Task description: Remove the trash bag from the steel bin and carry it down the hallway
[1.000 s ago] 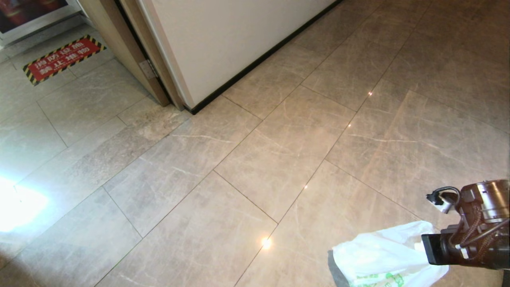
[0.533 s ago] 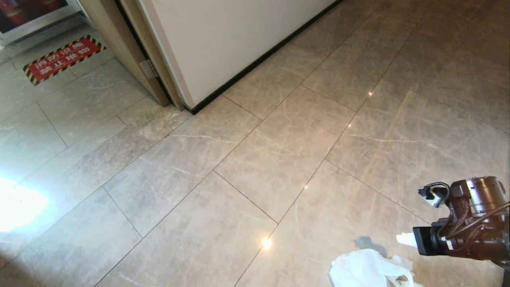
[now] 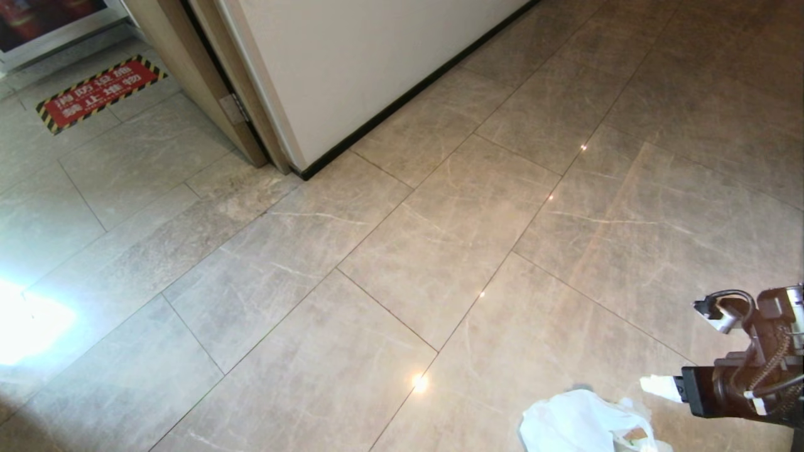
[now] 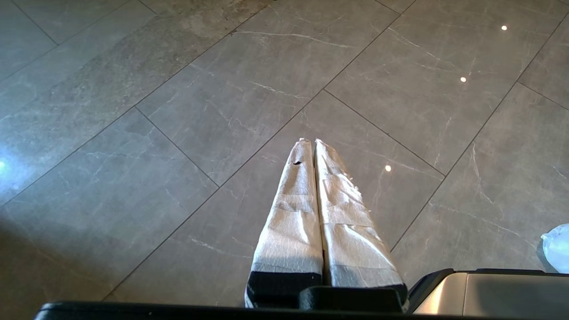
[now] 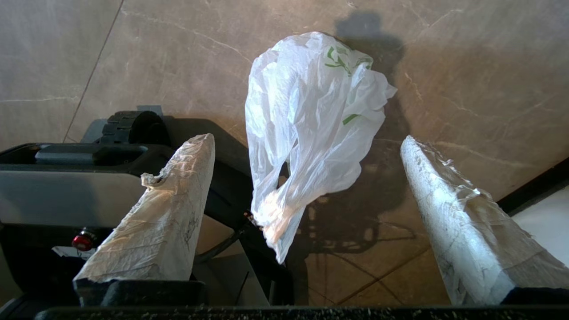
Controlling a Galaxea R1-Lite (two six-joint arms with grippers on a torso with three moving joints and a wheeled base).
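Note:
The trash bag [image 3: 584,427], thin white plastic with green print, lies crumpled on the glossy hallway floor [image 3: 440,238] at the bottom right of the head view. My right gripper [image 3: 666,388] hovers just to its right. In the right wrist view the gripper [image 5: 306,138] is open, its taped fingers [image 5: 178,200] spread wide with the bag [image 5: 311,102] beneath them, touched by neither. My left gripper [image 4: 311,142] is shut and empty, parked over bare tiles, with an edge of the bag [image 4: 558,246] off to one side. The steel bin is out of view.
A cream wall [image 3: 352,63] with black skirting runs across the far side and ends at a wooden door frame [image 3: 207,81]. A red floor sign [image 3: 97,91] with hazard stripes lies at the far left. My own base [image 5: 66,191] sits close beside the bag.
The right gripper has opened and let go of the bag. The bag dropped and collapsed onto the floor. The gripper then drew back to the right.

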